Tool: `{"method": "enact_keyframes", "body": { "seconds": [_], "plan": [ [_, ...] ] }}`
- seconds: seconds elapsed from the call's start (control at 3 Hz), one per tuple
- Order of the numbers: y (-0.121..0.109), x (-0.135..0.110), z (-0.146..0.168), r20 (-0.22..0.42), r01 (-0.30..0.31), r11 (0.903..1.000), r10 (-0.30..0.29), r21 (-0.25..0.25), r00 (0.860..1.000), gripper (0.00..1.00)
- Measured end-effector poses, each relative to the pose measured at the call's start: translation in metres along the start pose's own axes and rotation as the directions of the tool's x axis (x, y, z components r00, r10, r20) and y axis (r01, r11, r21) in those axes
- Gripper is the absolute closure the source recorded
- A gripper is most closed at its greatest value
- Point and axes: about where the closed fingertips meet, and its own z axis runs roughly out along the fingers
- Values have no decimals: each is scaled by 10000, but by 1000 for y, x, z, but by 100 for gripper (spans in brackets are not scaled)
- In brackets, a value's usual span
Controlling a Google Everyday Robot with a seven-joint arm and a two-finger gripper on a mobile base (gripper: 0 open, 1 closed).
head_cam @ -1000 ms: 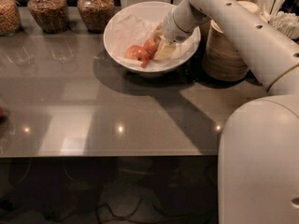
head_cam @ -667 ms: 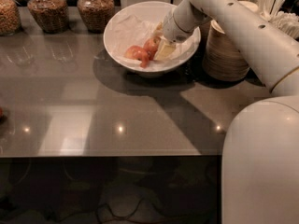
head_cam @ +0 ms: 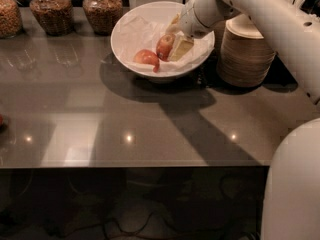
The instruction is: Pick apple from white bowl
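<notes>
The white bowl (head_cam: 131,40), lined with crumpled white paper, stands at the back of the grey table. My gripper (head_cam: 172,38) reaches into it from the right and is shut on the apple (head_cam: 164,46), a small round red-orange fruit held a little above the paper. A flatter, oblong apple (head_cam: 146,58) lies in the bowl just left of it, apart from the gripper. One pale finger (head_cam: 181,48) shows to the right of the held apple.
A stack of beige disposable bowls (head_cam: 247,51) stands right of the white bowl, under my arm. Three jars of grain (head_cam: 50,10) line the back left. My white body (head_cam: 295,184) fills the lower right. The table's front edge runs across the middle.
The gripper has closed on the apple and lifted it up and away from the oblong apple, which stays in the bowl. The arm has risen slightly.
</notes>
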Motion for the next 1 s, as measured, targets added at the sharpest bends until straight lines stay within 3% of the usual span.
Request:
{"method": "enact_keyframes", "body": {
  "seconds": [1.0],
  "plan": [
    [1,-22,-104,871,-695,9932,614,931,9943,100]
  ]
}}
